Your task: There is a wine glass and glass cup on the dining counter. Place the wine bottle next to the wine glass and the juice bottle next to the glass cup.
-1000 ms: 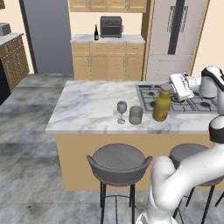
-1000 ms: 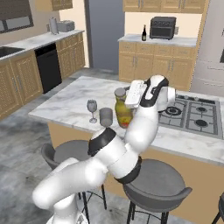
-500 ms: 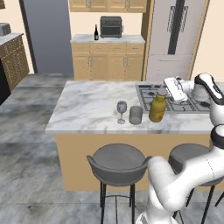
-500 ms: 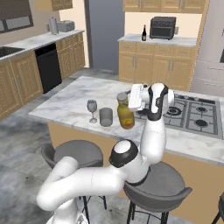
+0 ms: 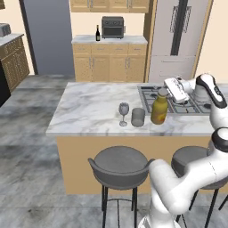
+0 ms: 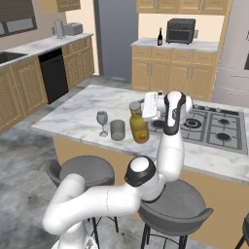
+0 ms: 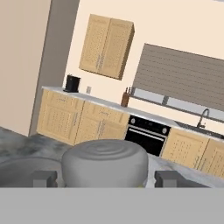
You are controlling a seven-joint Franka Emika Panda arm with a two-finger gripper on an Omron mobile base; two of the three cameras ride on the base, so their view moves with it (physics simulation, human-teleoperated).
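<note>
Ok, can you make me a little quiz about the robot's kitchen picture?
1. True or false: the juice bottle stands beside the glass cup.
2. Where is the wine bottle? A) on the dining counter B) on the far counter by the toaster oven C) in the gripper
3. Fill in: the gripper's jaws are ____ and hold the juice bottle.

Key: 1 true; 2 B; 3 closed.

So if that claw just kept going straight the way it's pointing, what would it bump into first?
Not the juice bottle: it's already held, its grey cap showing between the gripper's fingertips in the hand view, and what comes next in the way is unclear.
</note>
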